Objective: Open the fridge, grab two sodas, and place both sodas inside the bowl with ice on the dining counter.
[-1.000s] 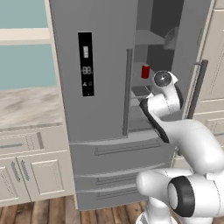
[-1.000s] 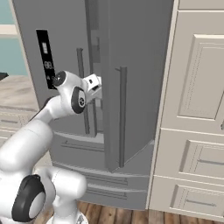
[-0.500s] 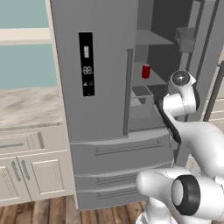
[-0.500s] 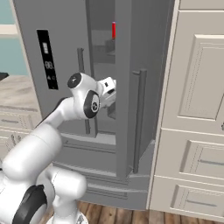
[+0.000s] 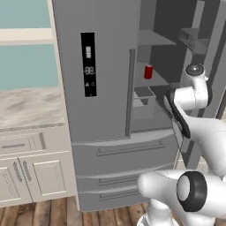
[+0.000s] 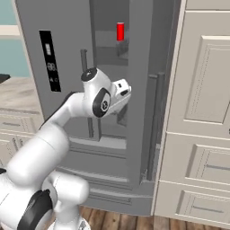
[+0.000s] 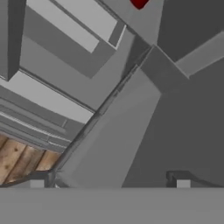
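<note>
The grey fridge (image 5: 106,88) stands straight ahead, its left door with the black display panel (image 5: 88,64) closed. Its right door (image 6: 150,103) hangs wide open, edge-on by my arm. One red soda can (image 5: 148,71) stands on an inner shelf; it also shows as the can's red edge (image 7: 139,3). The second soda stands on a higher shelf. My gripper (image 7: 109,183) is open with nothing between the fingertips, held at the inner side of the open door, below the can's shelf. The bowl and dining counter are out of view.
Tall cream cabinets (image 6: 202,112) stand right beside the open door. Left of the fridge runs a marble counter (image 5: 26,106) over cream drawers (image 5: 26,163). The fridge's lower drawers (image 5: 128,150) are closed. A wooden floor (image 5: 44,212) lies below.
The right fridge door has swung much further open, and my hand has moved right with it. More of the interior and the red can now show.
</note>
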You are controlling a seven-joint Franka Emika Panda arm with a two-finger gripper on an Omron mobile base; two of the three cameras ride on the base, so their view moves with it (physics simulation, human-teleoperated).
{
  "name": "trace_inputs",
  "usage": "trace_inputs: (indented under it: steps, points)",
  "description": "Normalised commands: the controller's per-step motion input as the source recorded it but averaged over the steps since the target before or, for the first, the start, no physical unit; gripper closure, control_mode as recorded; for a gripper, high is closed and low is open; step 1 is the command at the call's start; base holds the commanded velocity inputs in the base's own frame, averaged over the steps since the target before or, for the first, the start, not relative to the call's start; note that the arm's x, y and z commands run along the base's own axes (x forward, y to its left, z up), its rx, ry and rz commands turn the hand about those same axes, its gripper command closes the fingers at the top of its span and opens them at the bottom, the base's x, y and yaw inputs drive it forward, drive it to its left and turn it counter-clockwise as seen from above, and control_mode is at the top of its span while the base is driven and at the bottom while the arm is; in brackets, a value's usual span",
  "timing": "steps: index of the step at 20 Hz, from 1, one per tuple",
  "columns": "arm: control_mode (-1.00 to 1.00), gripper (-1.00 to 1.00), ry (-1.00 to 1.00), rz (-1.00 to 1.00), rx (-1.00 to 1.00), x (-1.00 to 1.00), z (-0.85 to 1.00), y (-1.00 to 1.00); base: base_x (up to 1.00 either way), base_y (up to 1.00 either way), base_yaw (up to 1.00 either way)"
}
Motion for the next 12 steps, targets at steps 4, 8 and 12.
trace_inputs:
  steps: [4, 8, 12]
  points:
    - [-1.0, -1.0, 0.01, 0.0, 0.05, -0.13, 0.0, -1.0, 0.0, 0.0, 0.0]
    - [-1.0, -1.0, -0.01, -0.01, 0.0, -0.25, 0.0, -1.0, 0.0, 0.0, 0.0]
    - [-1.0, -1.0, -0.04, -0.01, 0.0, -0.13, 0.0, -0.98, 0.0, 0.0, 0.0]
